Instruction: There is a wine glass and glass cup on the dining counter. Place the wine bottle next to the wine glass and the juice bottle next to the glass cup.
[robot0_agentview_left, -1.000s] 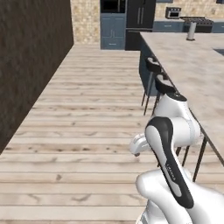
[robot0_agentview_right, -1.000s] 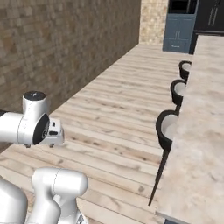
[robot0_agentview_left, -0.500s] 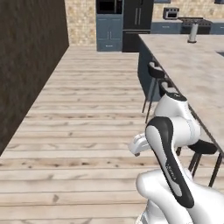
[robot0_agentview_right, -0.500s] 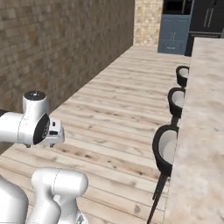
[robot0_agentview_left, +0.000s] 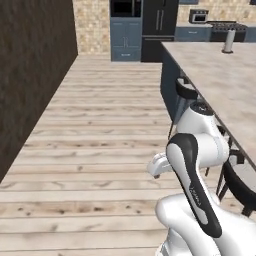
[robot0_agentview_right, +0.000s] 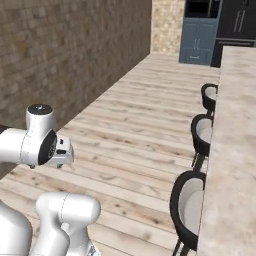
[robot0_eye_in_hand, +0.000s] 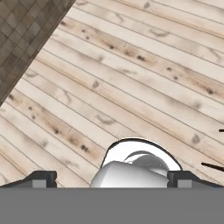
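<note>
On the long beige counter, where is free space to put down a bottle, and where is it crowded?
The dining counter is bare from its near part up to the grey cylinder standing at its far end. Its floor-side edge is lined below with black stools, so passing there is tight. The wooden floor is open.

Floor showing pale wood planks, knotty grain, matt. Dining counter showing beige marbled stone, smooth, faintly glossy. Wall looking like rough brown stone blocks, matt. Stools showing black rims, pale seat pads. Cabinets wearing matt blue paint. Far canister looking like brushed metal.
</note>
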